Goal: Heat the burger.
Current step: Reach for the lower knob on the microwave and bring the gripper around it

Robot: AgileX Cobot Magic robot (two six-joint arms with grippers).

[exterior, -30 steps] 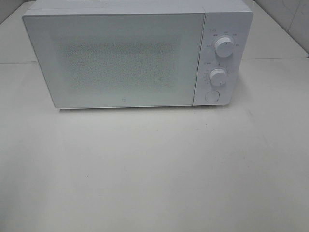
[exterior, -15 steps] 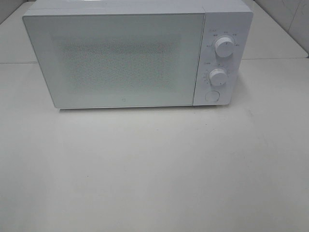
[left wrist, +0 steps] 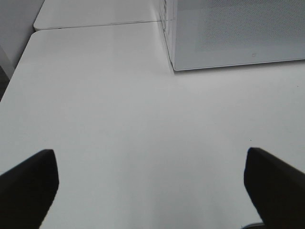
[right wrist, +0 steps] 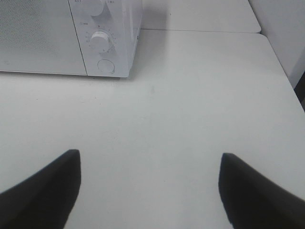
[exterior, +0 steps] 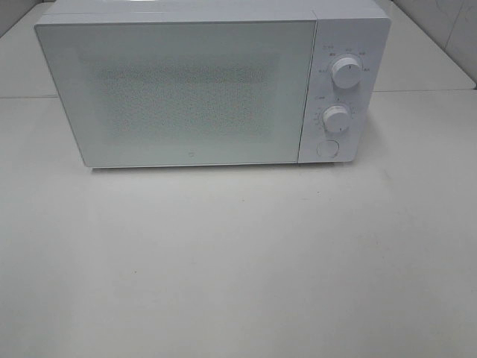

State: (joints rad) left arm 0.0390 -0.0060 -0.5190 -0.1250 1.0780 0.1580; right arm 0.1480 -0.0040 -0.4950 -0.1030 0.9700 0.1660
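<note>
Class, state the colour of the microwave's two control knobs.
White knobs, matching the microwave; clearest in the exterior high view.

The microwave (exterior: 212, 86) is the one obstacle. It stands at the back of the white table (exterior: 238, 261) with its door (exterior: 179, 93) shut flat, so the way inside is blocked. An upper knob (exterior: 346, 71) and a lower knob (exterior: 336, 118) jut from its right panel. In front of it the tabletop runs wide and open, and a strip passes along each side. The left gripper (left wrist: 148, 155) and right gripper (right wrist: 148, 156) are held back from that front stretch, fingers spread, with bare table between them. A tiled wall (exterior: 462, 30) closes off the far right corner.
</note>
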